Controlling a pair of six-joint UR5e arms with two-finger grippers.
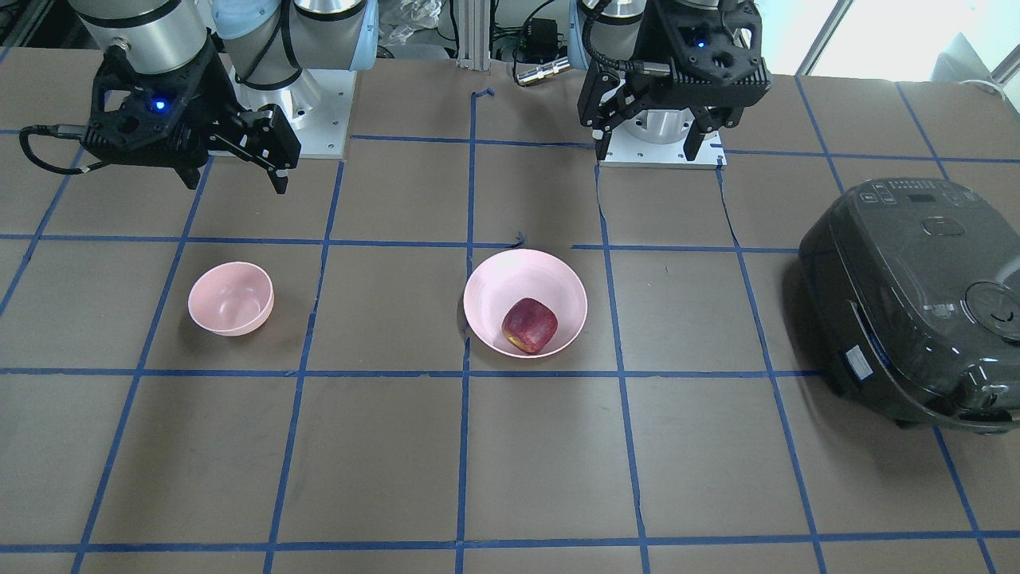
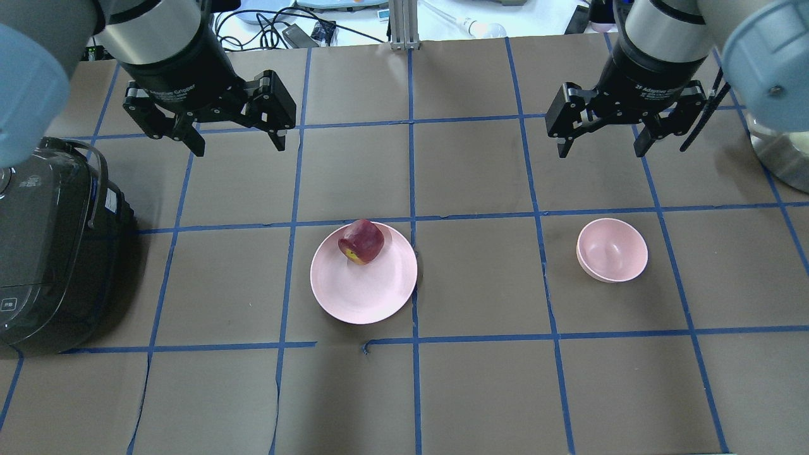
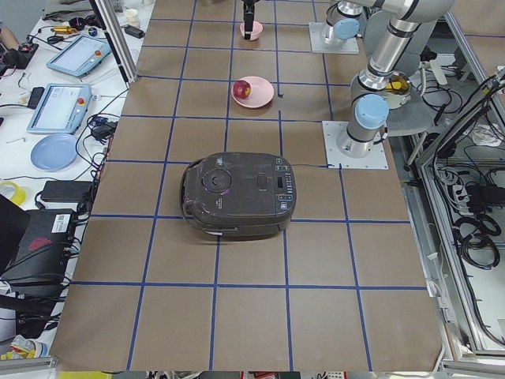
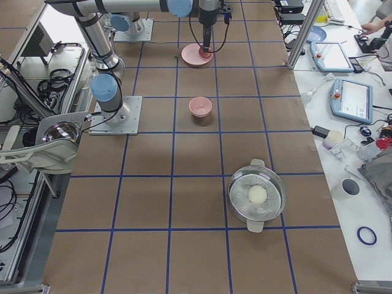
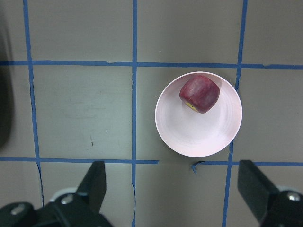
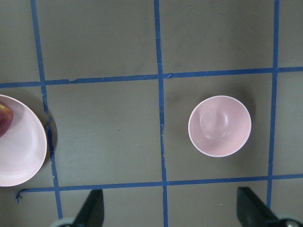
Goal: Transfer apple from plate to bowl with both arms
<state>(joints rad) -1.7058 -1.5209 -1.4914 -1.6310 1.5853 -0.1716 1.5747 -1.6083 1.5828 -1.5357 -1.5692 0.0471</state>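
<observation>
Silver-grey arms point(image 2: 155, 25) carry light-blue joint caps point(image 2: 761, 57) and black pincers point(image 2: 239, 146).

I work over a table point(image 2: 480, 392) with a brown surface, marked into squares by blue tape lines point(image 2: 416, 392). An aluminium post point(image 2: 399, 25) stands at its edge. A white bench point(image 4: 321, 113) runs alongside. A bright pane point(image 1: 876, 32) lights one corner.

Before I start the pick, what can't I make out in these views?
Right wrist view: the apple is nearly all cut off by the left edge, as is part of the plate.
Overhead view: the black cooker runs off the left edge.
Apple's underside: hidden by the apple itself.
</observation>
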